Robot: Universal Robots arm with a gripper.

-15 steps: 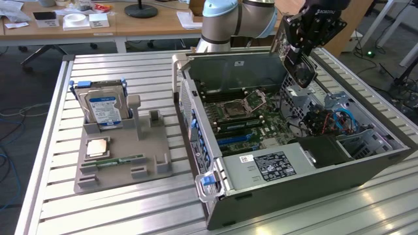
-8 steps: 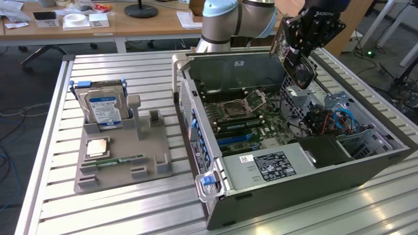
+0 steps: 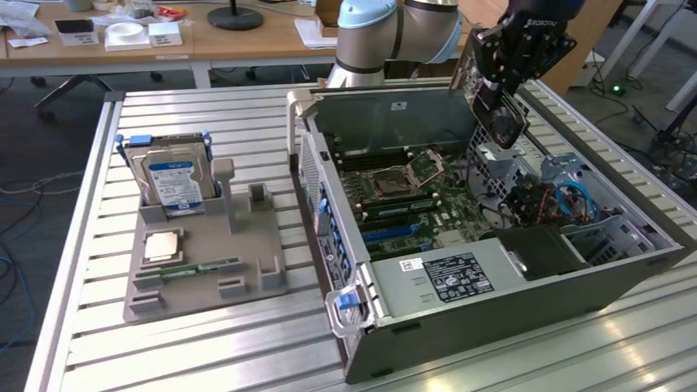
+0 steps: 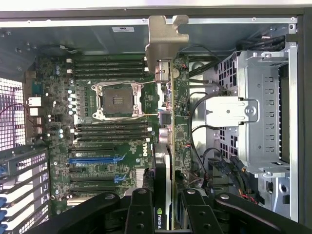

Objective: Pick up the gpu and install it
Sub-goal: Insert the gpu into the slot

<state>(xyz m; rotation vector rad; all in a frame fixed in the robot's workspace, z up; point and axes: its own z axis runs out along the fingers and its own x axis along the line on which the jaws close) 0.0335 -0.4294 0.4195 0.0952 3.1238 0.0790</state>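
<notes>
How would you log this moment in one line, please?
gripper: shut on gpu | position: over open computer case | gpu: not yet seated

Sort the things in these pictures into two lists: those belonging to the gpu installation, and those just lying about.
Belonging to the job: gpu, clamped in the gripper over the open computer case; motherboard.

Lying about: hard drive, memory stick and square chip, all on the grey holder beside the case.
</notes>
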